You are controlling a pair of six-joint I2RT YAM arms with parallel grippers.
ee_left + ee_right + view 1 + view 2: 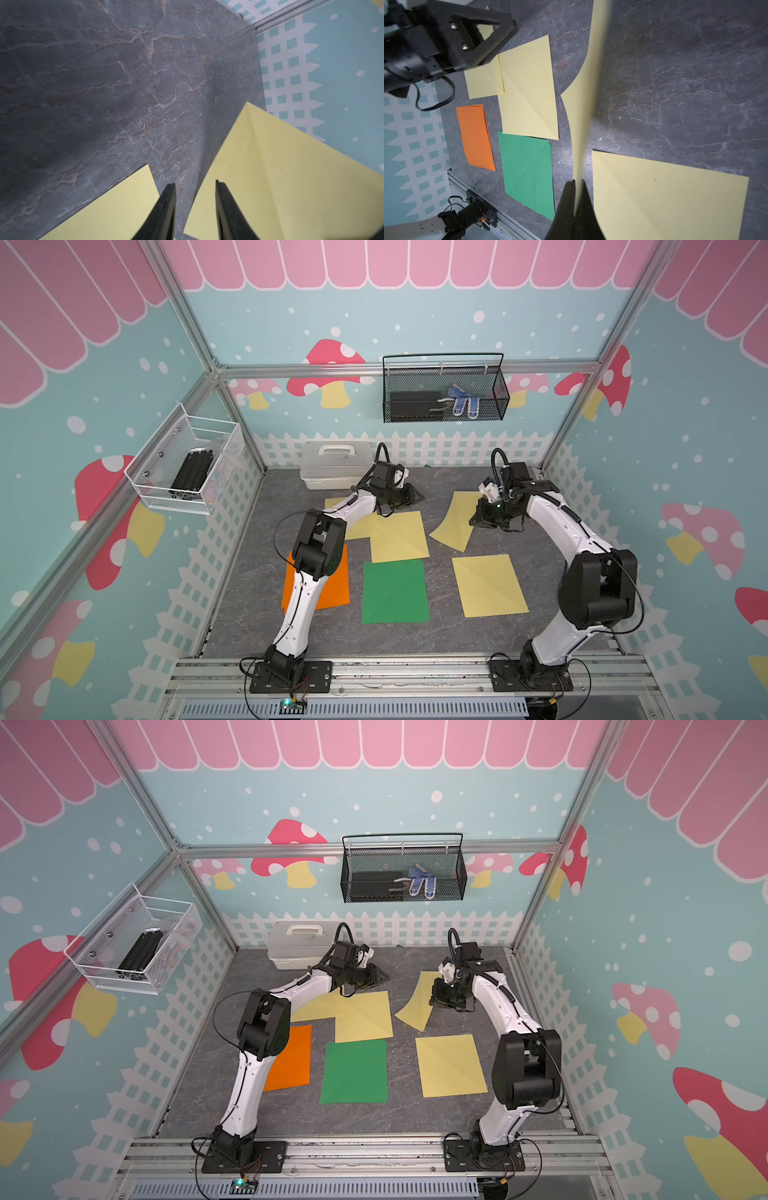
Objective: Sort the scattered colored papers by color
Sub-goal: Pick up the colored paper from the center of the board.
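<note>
The right fingers [568,199] are pinched shut on the edge of a lifted yellow sheet [453,522], which rises off the grey surface [415,639] in a curve at the right rear. Whether its low corner touches down, I cannot tell. The left fingers [166,207] stand moderately apart with nothing between them, hovering at the back near the white box [332,464], over bare surface just past the far edge of the middle yellow sheet [399,537]. That sheet lies flat in the centre and meets a back yellow sheet [334,503] along its left edge. The left arm covers much of that one in both top views, and I cannot tell which of the two lies on top. Just in front of the middle sheet lie the green sheets [395,591], flat and squared up. To their left, a little apart, are the orange sheets [475,137], whose edges fan slightly in the right wrist view. A front yellow sheet [488,585] lies flat to the right of the green, apart from it.
</note>
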